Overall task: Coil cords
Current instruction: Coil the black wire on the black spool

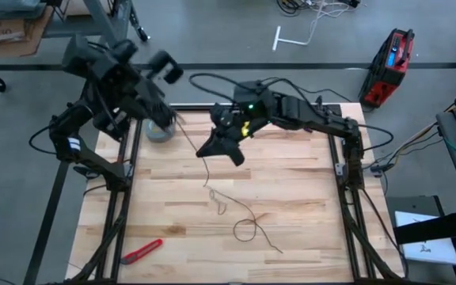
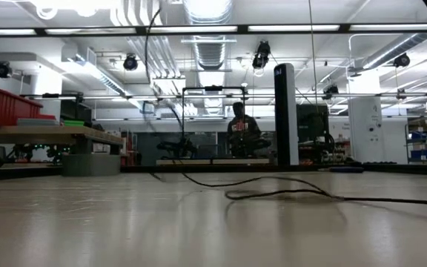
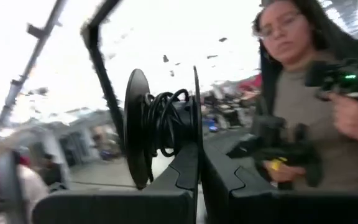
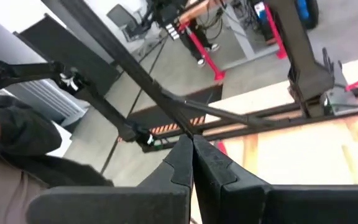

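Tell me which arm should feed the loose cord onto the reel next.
Right, probably. The right gripper is shut on the cord, directly above the slack on the table, while the left gripper holds the reel.

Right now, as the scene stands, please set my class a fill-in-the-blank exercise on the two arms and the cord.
1. The left hand holds a small black ___ wound with cord.
2. The right hand, over the table, has its fingers ___ on the thin cord.
3. The grey tape roll sits nearest the ___ arm.
Missing words: reel; shut; left.
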Controlling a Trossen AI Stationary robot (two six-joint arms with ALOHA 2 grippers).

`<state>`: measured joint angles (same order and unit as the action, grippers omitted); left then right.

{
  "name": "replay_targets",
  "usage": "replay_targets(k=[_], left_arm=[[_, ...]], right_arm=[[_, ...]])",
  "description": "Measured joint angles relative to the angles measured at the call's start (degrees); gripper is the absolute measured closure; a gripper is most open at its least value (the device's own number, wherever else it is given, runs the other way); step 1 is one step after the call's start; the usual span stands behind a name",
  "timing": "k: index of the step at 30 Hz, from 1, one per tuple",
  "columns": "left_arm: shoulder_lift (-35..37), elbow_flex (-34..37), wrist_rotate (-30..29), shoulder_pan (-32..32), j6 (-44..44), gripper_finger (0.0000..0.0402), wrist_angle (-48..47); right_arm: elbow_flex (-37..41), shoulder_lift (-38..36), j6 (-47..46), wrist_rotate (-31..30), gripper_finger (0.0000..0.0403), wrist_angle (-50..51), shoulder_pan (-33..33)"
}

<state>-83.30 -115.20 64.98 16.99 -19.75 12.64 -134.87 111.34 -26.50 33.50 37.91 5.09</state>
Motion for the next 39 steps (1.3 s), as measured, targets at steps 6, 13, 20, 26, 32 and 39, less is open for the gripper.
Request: replay_targets(k=[6, 13, 20, 26, 32, 39], left_arm=[[0.60, -5.18, -0.89, 0.42, -0.15, 0.0401, 1.36], [4.33, -8.86, -2.84, 0.44, 0.02, 0.0401, 2.51], [7.13, -8.41, -7.26, 0.57, 1.51, 0.0401, 1.33], [7.97, -8.45, -8.85, 0.64, 1.80, 0.0401, 1.32], [7.60, -6.86, -11.27, 0.81, 2.79, 0.0401, 0.48], [7.64, -6.18, -20.74, 2.04, 9.79, 0.0402, -9.04]], right_arm=[[-0.28, -0.94, 0.84, 0.05, 0.0392, -1.07, 0.08], [0.04, -1.83, 2.00, -0.73, 0.0333, -3.90, 0.13], [-0.12, -3.36, 3.55, -5.98, 0.0255, -9.65, -0.22], [-0.11, -0.34, 7.33, -17.07, 0.0209, -11.36, -1.12], [-0.04, 3.57, 1.96, -12.40, 0.0170, -24.55, -1.01], [-0.06, 4.88, 11.51, -20.71, 0.0144, -26.92, -2.98]])
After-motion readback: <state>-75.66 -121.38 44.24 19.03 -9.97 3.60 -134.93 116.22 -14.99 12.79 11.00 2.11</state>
